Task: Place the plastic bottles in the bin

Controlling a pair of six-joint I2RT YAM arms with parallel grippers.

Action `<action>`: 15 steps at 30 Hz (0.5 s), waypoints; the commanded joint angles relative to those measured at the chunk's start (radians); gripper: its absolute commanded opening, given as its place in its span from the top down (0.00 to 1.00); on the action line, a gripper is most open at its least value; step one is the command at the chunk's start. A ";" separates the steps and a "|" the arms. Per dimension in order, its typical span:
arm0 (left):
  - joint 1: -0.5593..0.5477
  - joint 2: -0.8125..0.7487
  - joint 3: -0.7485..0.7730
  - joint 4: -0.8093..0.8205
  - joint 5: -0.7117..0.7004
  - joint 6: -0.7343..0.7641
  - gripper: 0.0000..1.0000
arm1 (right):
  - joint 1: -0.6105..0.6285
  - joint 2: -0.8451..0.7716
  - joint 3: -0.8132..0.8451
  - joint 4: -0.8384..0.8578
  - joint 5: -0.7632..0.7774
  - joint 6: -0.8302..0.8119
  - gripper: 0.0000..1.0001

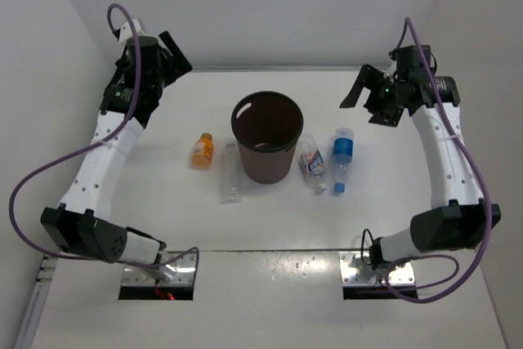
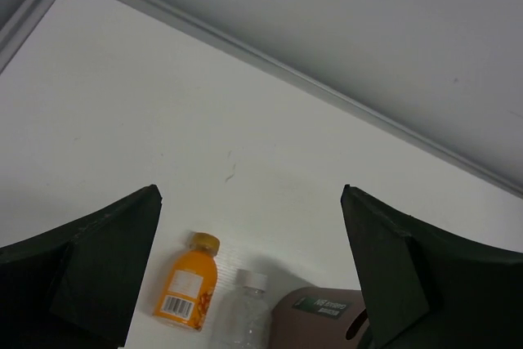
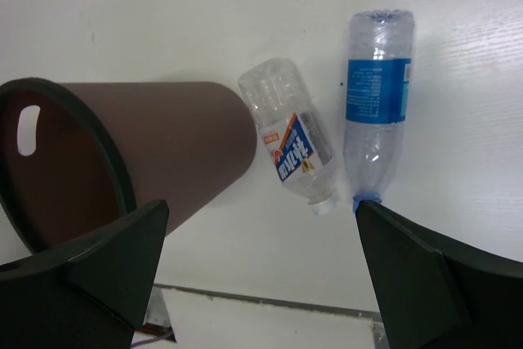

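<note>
The dark brown bin (image 1: pixel 265 166) stands upright mid-table. Left of it lie the orange bottle (image 1: pixel 202 151) and the slim clear bottle (image 1: pixel 231 174). Right of it lie the clear white-label bottle (image 1: pixel 311 161) and the blue-label bottle (image 1: pixel 341 159). My left gripper (image 1: pixel 167 59) is open and empty, raised at the far left, well away from the bottles. My right gripper (image 1: pixel 368 100) is open and empty, raised at the far right. The left wrist view shows the gripper (image 2: pixel 251 194), orange bottle (image 2: pixel 186 285), slim bottle (image 2: pixel 243 318) and bin (image 2: pixel 323 322). The right wrist view shows the gripper (image 3: pixel 261 204), bin (image 3: pixel 188 145), white-label bottle (image 3: pixel 294 143) and blue-label bottle (image 3: pixel 376 112).
White walls close the table at the back and both sides, with a metal seam along the back edge (image 2: pixel 270 67). Both arm bases (image 1: pixel 155 271) sit at the near edge, with purple cables looping beside them.
</note>
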 commanded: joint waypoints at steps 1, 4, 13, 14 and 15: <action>0.000 -0.037 -0.013 0.001 -0.027 -0.023 0.01 | -0.002 -0.030 -0.044 0.031 -0.070 0.029 0.01; 0.009 -0.073 -0.096 0.010 -0.027 -0.057 0.01 | -0.011 -0.041 -0.079 0.014 0.050 0.053 0.01; 0.122 -0.194 -0.611 -0.001 0.100 -0.158 0.01 | 0.023 0.146 -0.297 0.014 0.061 -0.004 0.01; 0.135 -0.204 -0.637 -0.001 0.100 -0.158 0.01 | 0.023 0.146 -0.298 0.025 0.092 -0.004 0.01; 0.144 -0.204 -0.673 -0.001 0.100 -0.138 0.01 | 0.023 0.146 -0.298 0.025 0.144 -0.004 0.01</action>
